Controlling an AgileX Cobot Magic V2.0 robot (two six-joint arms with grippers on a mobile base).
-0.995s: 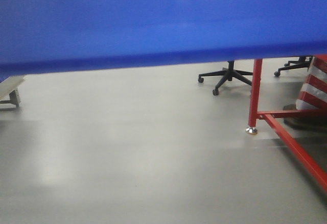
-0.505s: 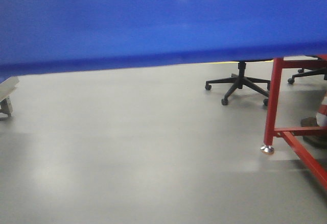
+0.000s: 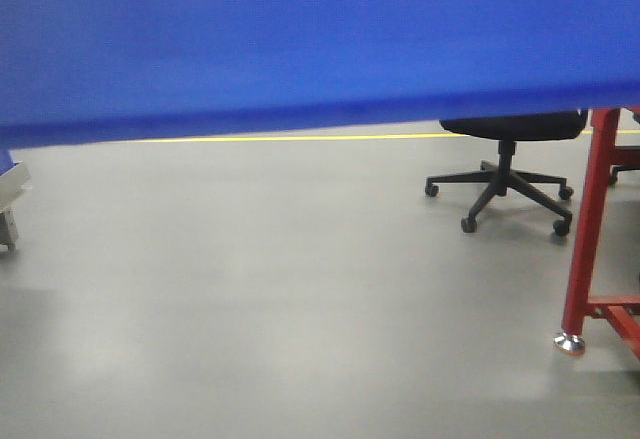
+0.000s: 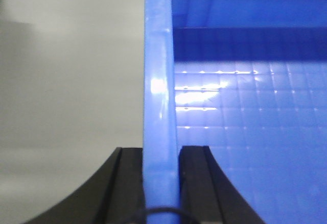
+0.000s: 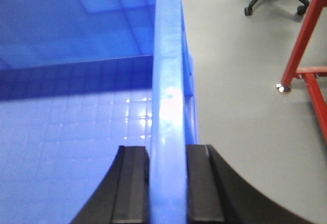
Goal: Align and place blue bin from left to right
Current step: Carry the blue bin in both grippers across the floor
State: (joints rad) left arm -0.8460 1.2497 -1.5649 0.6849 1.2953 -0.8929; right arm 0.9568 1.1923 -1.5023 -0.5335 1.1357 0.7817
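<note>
- Large bright-blue rigid plastic bin [image 3: 320, 39] spans the front view's top.
- Left gripper [image 4: 161, 183] is clamped tight on its left wall.
- Right gripper [image 5: 167, 183] pinches the right wall.

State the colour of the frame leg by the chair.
Red: the frame leg, best in the front-facing view.

Light is bright and even. The blue bin [image 3: 300, 39] fills twelve o'clock of my front view as a soft blur. White glare streaks it mid-frame at the left wrist. The floor [image 3: 300, 259] shows a pale sheen at eight o'clock.
</note>
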